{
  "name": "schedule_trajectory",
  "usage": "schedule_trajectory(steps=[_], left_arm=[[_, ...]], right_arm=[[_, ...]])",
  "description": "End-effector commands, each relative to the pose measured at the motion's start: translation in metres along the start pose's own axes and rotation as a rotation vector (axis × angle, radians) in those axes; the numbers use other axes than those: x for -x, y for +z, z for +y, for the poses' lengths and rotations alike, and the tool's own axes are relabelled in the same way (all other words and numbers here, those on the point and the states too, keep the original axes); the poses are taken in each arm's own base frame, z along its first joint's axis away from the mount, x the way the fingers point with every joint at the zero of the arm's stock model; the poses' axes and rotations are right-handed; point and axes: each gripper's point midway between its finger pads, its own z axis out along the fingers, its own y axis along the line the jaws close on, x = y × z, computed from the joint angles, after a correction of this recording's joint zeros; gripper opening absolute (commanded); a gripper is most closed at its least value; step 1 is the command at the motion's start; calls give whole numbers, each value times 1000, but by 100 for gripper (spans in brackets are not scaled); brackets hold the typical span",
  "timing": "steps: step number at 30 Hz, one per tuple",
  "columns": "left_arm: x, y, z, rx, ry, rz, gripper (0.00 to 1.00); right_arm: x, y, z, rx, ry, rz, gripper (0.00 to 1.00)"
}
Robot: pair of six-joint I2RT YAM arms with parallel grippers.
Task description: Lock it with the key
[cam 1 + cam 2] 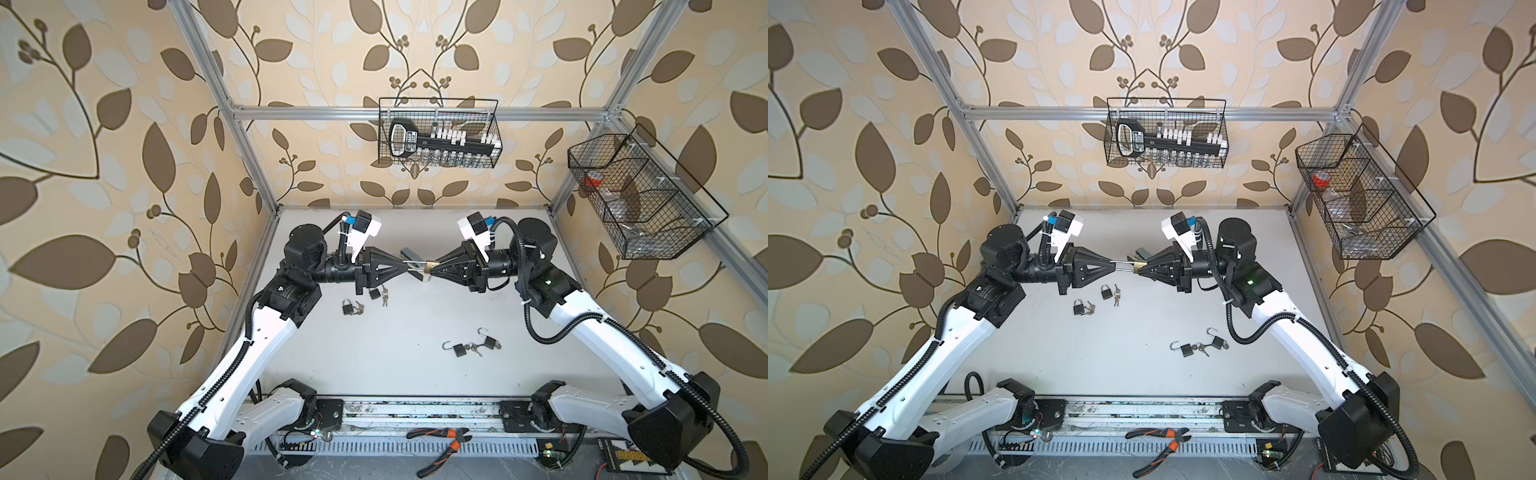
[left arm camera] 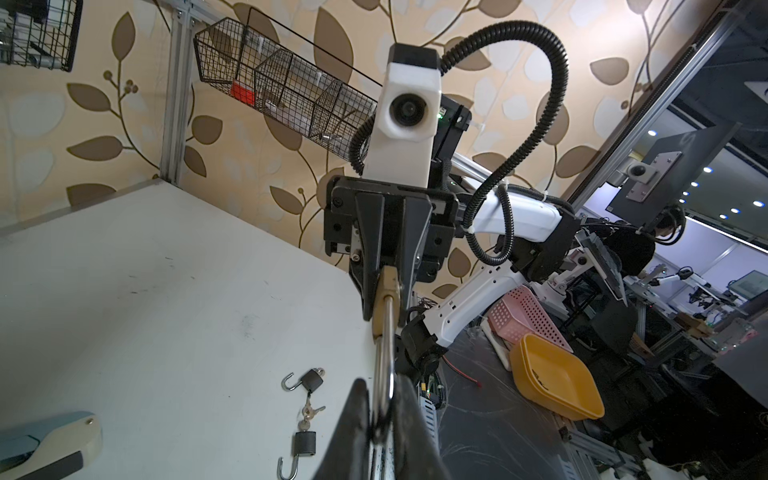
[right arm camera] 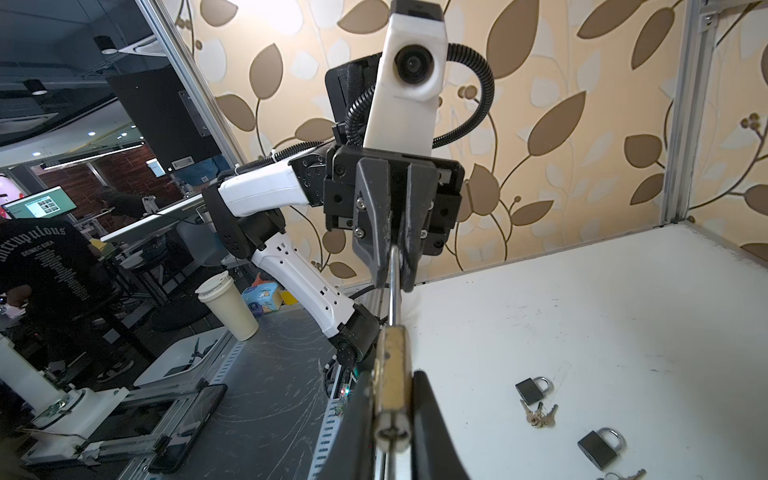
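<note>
A black wire basket (image 1: 386, 160) hangs on the rear aluminium rail and holds a large black key-shaped rack (image 1: 453, 144) lined with white blocks, with a row of small metal pieces below it that are too small to identify. A second black wire basket (image 1: 665, 241), divided into three compartments, hangs on the frame at the right. Its rearmost compartment holds a red-and-clear item (image 1: 592, 180), and the other two hold clear plastic things I cannot make out. Beyond the table edge, in the left wrist view, a pink perforated plastic basket (image 2: 528, 316) lies against a yellow plastic tub (image 2: 557, 382). Above the middle of the white table (image 1: 395, 374), a small brass padlock (image 3: 390, 374) is held clear of the surface, spanning between the two tools. The right gripper (image 1: 434, 270) is closed on its brass body, and the left gripper (image 1: 406, 266) is clamped on the far bend of its long silver shackle (image 2: 384, 349), so the fingertips face each other. Whether the shackle is latched, or a key sits in the keyhole, I cannot tell. Two small black closed padlocks (image 1: 347, 307) with keys lie on the table near the left gripper. Two black open-shackle padlocks (image 1: 459, 350), joined by small keys (image 1: 473, 348), lie nearer the front, well apart from both grippers
</note>
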Motion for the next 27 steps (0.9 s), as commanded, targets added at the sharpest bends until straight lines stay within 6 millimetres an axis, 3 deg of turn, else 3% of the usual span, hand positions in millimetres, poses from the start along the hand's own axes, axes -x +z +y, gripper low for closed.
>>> schedule_trajectory(steps=[1, 8, 13, 15, 22, 27], left_arm=[[13, -2, -23, -47, 77, -17, 2], [9, 6, -27, -59, 100, 12, 0], [-13, 38, -35, -102, 114, 94, 0], [-16, 43, -32, -113, 91, 105, 0], [-13, 32, -28, -51, 107, 71, 0], [5, 15, -21, -39, 86, -16, 0]], right_arm=[[17, -2, 10, 6, -58, -30, 0], [18, 1, 5, -16, -49, -31, 0], [20, 34, 20, 56, -78, -1, 0], [26, 37, 26, 85, -81, -28, 0], [33, 15, 24, 35, -85, -92, 0], [37, -6, 25, -31, -113, -167, 0]])
